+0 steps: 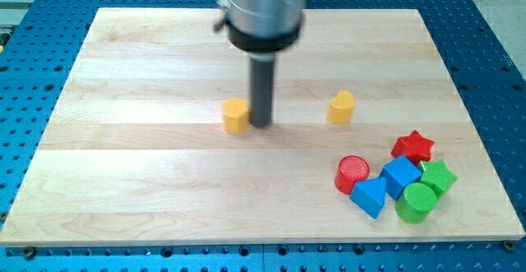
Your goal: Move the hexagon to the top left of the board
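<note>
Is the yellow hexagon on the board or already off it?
On the board. The yellow hexagon sits on the wooden board near its middle, far from every edge, with my tip just at its right side.

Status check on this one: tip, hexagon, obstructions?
My tip touching yellow hexagon's right side. Hexagon mid-board, not yet top left. No blocks on path.

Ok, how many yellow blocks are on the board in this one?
2. The yellow hexagon sits near the board's middle, just left of my tip, apparently touching. The other yellow block, roughly heart-shaped, lies further right. The arm could hide another.
</note>
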`<state>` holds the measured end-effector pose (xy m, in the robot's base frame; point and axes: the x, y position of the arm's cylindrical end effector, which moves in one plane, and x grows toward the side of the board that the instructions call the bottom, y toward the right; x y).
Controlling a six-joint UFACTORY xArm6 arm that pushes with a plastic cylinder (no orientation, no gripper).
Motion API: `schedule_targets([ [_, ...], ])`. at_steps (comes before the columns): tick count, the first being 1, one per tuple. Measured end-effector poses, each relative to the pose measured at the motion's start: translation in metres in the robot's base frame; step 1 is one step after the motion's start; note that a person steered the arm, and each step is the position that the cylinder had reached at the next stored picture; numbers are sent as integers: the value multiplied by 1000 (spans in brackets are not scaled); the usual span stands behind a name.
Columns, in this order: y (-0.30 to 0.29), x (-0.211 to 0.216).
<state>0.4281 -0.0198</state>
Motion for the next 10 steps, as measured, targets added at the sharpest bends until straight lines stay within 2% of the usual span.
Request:
schedule_targets([
  [1, -52, -33],
  [2, 2, -12],
  [3, 6, 8],
  [4, -20, 41],
  [5, -87, -7],
  [6, -124, -20],
  [7, -108, 29],
  [9, -125, 65],
  [10, -160, -5],
])
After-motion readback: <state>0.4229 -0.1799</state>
